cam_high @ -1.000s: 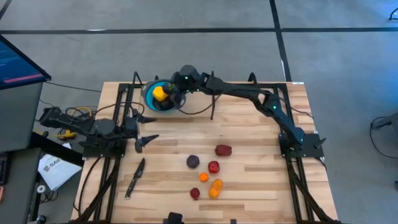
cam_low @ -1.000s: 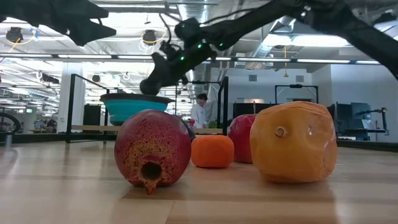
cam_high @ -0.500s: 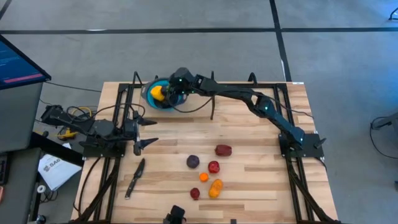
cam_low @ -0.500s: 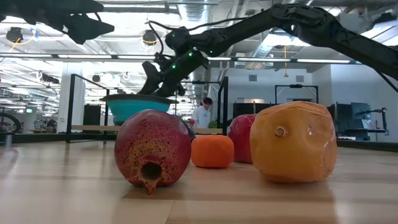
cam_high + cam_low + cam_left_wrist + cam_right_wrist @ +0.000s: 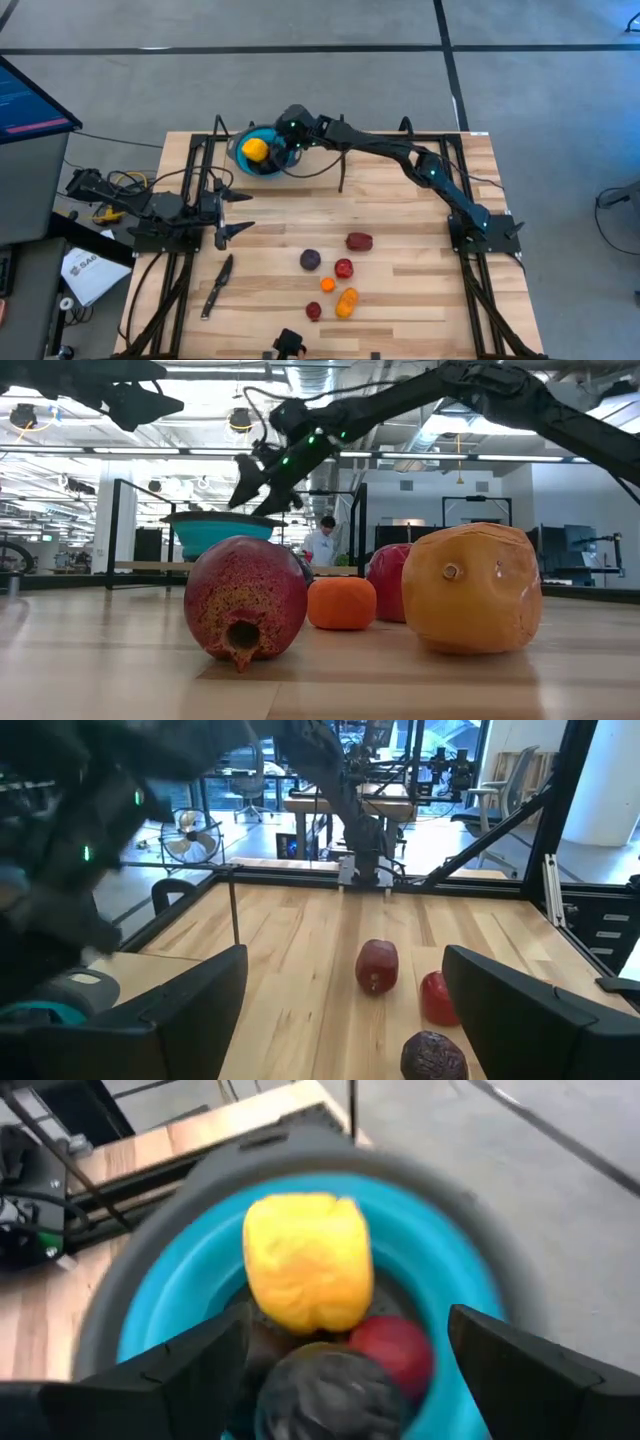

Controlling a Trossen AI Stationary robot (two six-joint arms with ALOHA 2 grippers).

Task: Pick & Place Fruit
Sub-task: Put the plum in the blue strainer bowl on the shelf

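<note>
Right gripper: the right gripper (image 5: 283,143) is hanging over the blue bowl (image 5: 240,163) at the far left corner of the table, its jaws standing spread with nothing between them.

Bowl contents: the right wrist view is looking straight down on a yellow fruit (image 5: 308,1262), a red fruit (image 5: 398,1350) and a near-black fruit (image 5: 325,1395) lying together inside the blue bowl (image 5: 150,1310).

Loose fruit: six pieces are lying in a cluster on the near middle of the table: a red fruit (image 5: 359,241), a dark purple fruit (image 5: 311,260), a second red one (image 5: 344,268), a small orange one (image 5: 327,284), a yellow-orange one (image 5: 347,302) and a dark red one (image 5: 313,311).

Key relation: the cluster is lying well apart from the right gripper, back toward the table's near edge and toward that arm's own base, so I judge the arm is needing to fold back across the table for its next pick.

Nearer arm: the left gripper (image 5: 232,210) is waiting open at the left side, nearer the dark purple fruit than the right gripper is.

Long axis: the nearest red fruit is lying with its length running across the table, left to right.

Knife: a knife (image 5: 218,284) is lying near the left edge, apart from the fruit.

Background: a person is standing in the room beyond the table.
</note>
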